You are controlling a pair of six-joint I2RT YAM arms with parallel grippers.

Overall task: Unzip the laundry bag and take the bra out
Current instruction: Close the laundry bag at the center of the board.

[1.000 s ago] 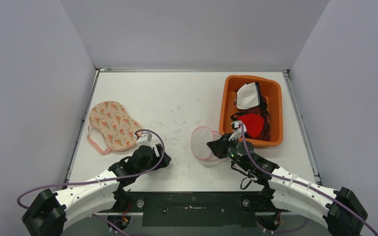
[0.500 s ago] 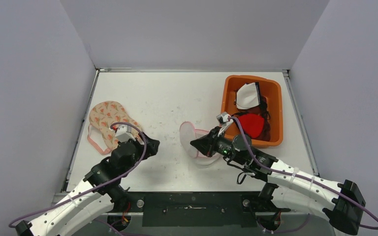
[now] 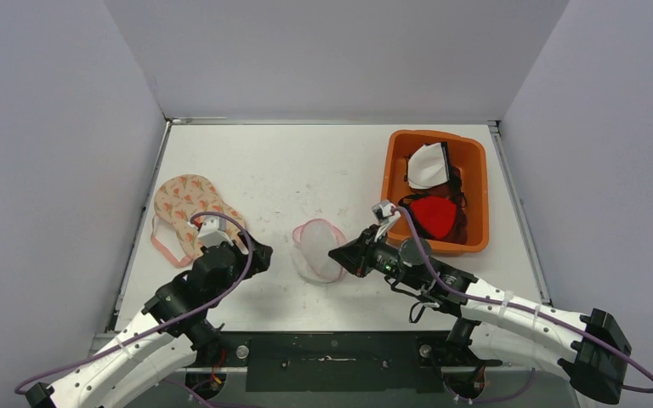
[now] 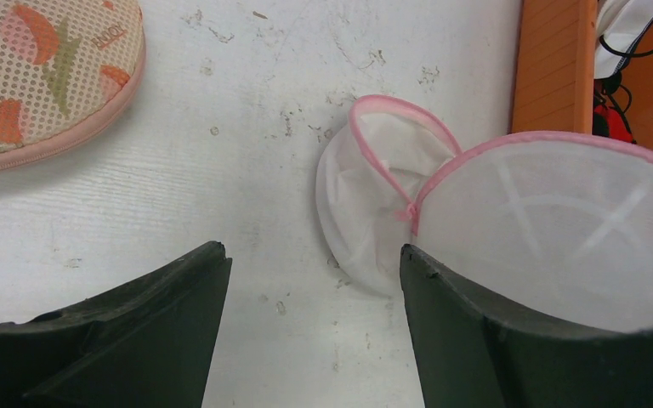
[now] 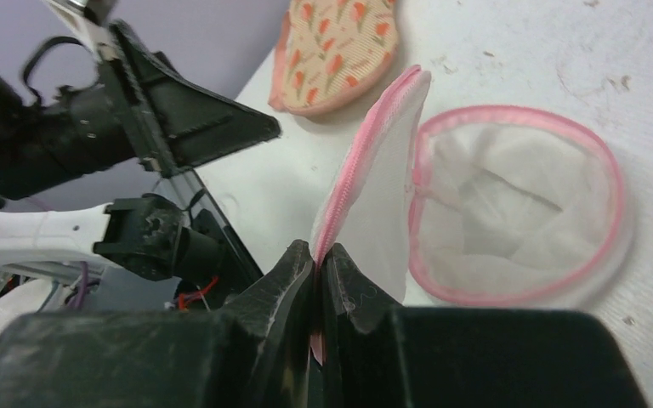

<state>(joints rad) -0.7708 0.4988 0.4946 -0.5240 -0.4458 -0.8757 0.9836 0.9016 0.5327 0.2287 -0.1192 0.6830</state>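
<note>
Gaping open near the middle of the table, toward its near edge, the laundry bag (image 3: 316, 249) looks like featherlight, floppy mesh. It is best held by its firmer pink rim (image 5: 364, 149), which the right gripper (image 5: 316, 255) pinches tight. The bra (image 3: 194, 217), soft and padded, lies by the left edge, and the left gripper (image 3: 258, 252) hovers between them with its jaws apart.

Soft even overhead light, pretty bright. White tabletop (image 3: 306, 170) nearly washed out, shadows faint. Wrist cams: left tool (image 4: 313, 249), right tool (image 5: 319, 248) dark, slightly soft up close.
</note>
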